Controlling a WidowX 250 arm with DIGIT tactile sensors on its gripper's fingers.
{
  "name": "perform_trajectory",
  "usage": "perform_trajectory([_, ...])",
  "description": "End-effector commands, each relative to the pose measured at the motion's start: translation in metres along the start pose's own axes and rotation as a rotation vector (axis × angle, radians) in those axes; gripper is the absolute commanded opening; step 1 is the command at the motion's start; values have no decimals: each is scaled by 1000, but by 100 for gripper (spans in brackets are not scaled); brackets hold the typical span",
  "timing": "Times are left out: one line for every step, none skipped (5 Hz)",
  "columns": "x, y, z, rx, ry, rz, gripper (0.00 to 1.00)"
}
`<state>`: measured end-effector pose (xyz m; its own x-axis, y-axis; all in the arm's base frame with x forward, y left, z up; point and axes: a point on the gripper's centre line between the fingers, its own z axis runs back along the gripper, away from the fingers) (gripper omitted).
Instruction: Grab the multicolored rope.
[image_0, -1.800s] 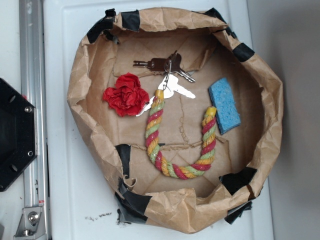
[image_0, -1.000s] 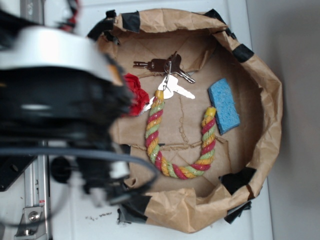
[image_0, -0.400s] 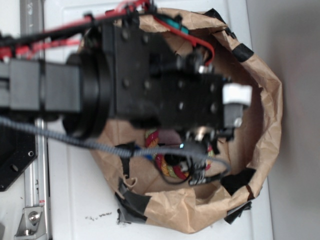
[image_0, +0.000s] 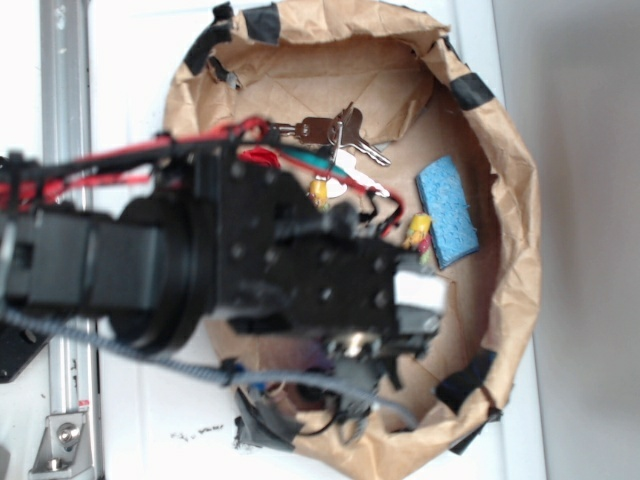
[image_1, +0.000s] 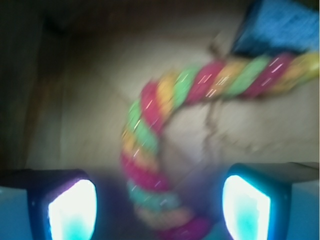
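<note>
The multicolored rope (image_1: 165, 130) is thick and twisted in red, yellow and green strands. In the wrist view it curves from the upper right down to the bottom middle, between my two fingers. In the exterior view the arm hides most of it; only its two ends show, one end (image_0: 418, 232) by the sponge. My gripper (image_1: 159, 210) is open, one fingertip (image_1: 72, 210) left and one right of the rope, not touching it. In the exterior view the gripper (image_0: 375, 345) hangs low over the bowl's floor.
The brown paper bowl (image_0: 500, 180) with black tape patches holds everything. A blue sponge (image_0: 447, 208) lies at the right, also in the wrist view (image_1: 285, 25). Keys (image_0: 335, 130) lie at the back. A red flower (image_0: 262, 158) is mostly hidden by the arm.
The arm came in from the left and now hangs lower over the rope's bend. The paper bowl's rim has shifted and changed shape.
</note>
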<state>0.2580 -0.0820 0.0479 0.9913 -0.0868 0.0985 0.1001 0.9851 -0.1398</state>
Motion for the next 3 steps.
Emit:
perform_trajectory([9,-14,-31,-2,19,-71,0])
perform_trajectory([11,-9,-30,9,13,-66,0])
perform_trajectory([17,-1,-12,22,-28,-57,0])
